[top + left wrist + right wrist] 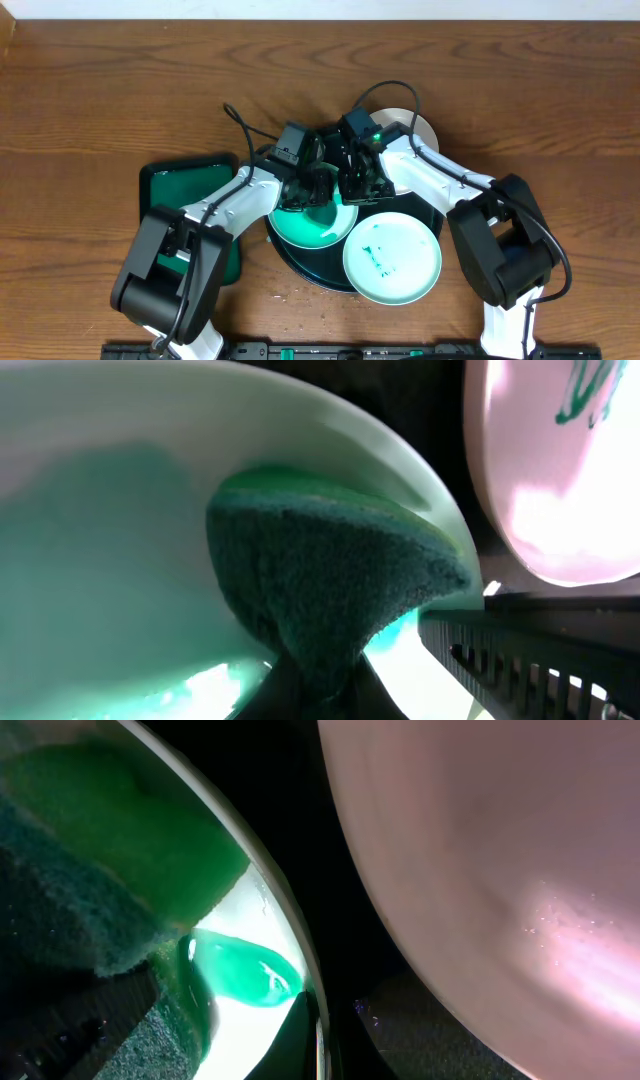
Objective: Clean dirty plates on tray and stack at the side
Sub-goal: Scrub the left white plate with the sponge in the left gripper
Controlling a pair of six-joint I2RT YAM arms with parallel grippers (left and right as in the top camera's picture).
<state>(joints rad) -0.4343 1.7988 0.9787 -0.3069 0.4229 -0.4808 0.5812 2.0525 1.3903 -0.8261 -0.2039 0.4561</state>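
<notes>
The tray [297,264] lies under both jaws, with the mint plate [315,228] directly below them. Your right gripper [356,186] seems to pinch this plate's rim; if it slips, the plate can slide into the smeared plate [392,258] just beside. Your left gripper [308,190] pinches the sponge [330,580]; hard scrubbing may pull it out.
</notes>
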